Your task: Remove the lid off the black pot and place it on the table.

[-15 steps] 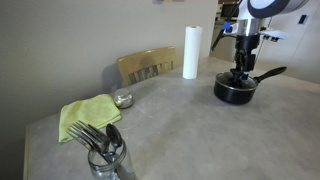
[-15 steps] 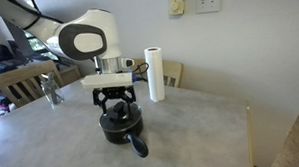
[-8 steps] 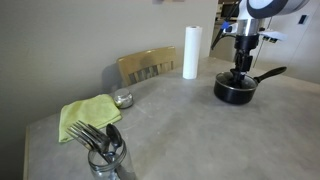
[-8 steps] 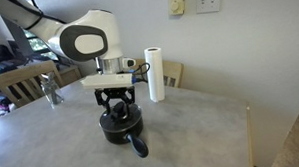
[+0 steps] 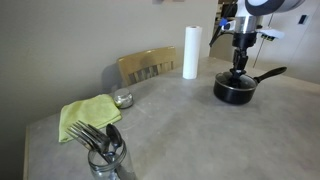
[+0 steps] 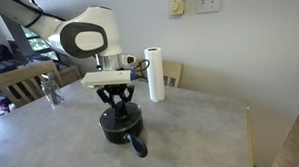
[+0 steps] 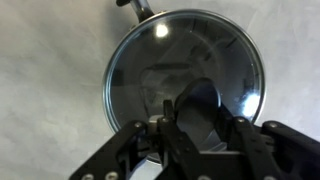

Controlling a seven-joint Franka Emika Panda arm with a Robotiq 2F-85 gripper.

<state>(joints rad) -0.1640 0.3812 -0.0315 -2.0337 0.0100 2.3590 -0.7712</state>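
Gripper (image 7: 200, 105) sits straight over the black pot (image 5: 236, 91), fingers drawn in to a V and pinching the small centre knob of the lid (image 7: 150, 70). The knob itself is plainly visible between the fingers in the wrist view. In both exterior views the fingers meet right at the lid top (image 6: 122, 115), gripper (image 6: 120, 107) upright, arm coming down from above.

The lid looks seated on the pot, rim to rim; no gap can be made out in either exterior view. Wrist view shows the glass disc with its thin metal rim all round and the pot's handle (image 7: 140, 8) leaving at the top edge.

The pot (image 6: 123, 127) stands on the table (image 5: 190, 125), handle (image 5: 270, 74) pointing away from the gripper (image 5: 239, 74). In an exterior view the handle (image 6: 138, 146) points towards the camera.

Other items on the table:
- White paper towel roll (image 5: 190, 52), upright, near the pot but apart.
- Yellow-green cloth (image 5: 88, 115), well apart from the pot.
- Small metal dish (image 5: 123, 99), just beside the cloth.
- Glass jar (image 5: 107, 160) with forks (image 5: 92, 135), at the near edge.

Wooden chair (image 5: 148, 65) stands behind the table.
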